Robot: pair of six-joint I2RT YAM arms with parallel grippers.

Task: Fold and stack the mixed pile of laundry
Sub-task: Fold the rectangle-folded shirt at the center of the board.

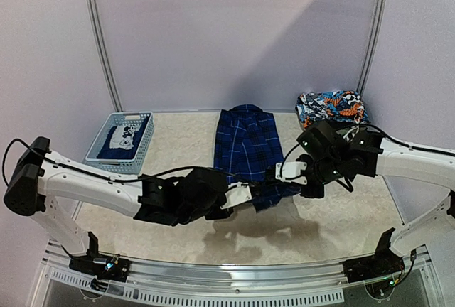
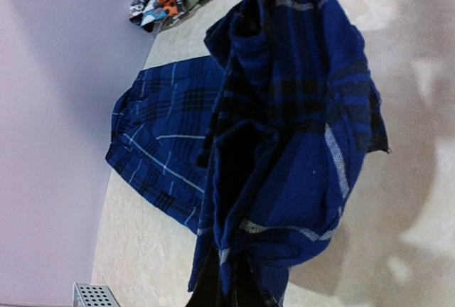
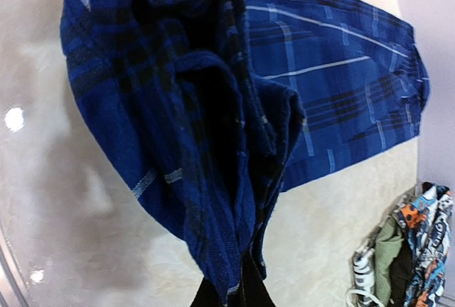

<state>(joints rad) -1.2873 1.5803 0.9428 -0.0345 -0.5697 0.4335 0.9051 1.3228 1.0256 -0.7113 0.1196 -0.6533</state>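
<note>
The blue-and-black plaid shirt (image 1: 245, 140) lies on the middle of the bench (image 1: 185, 136), with its length running from the back wall toward the arms. The far part of it is flat on the surface. The near end is lifted off the bench and bunched between the two hands.

The left hand (image 1: 245, 195) is clamped on this raised end from the left side. In the left wrist view the cloth comes out from between the dark fingers at the bottom edge and hangs in thick folds in front of the camera.

The right hand (image 1: 272, 176) is also closed on the same raised end, just beside the left hand. In the right wrist view the folded cloth comes out from its fingers in the same way, and the flat part of the shirt is seen behind it.

A light-blue slotted basket (image 1: 114, 163) stands at the left side of the bench, well apart from the shirt. Inside it lies a navy T-shirt (image 1: 119, 145) with a pale print.

At the back right corner a small pile of colourful printed garments (image 1: 330, 106) rests against the wall.
</note>
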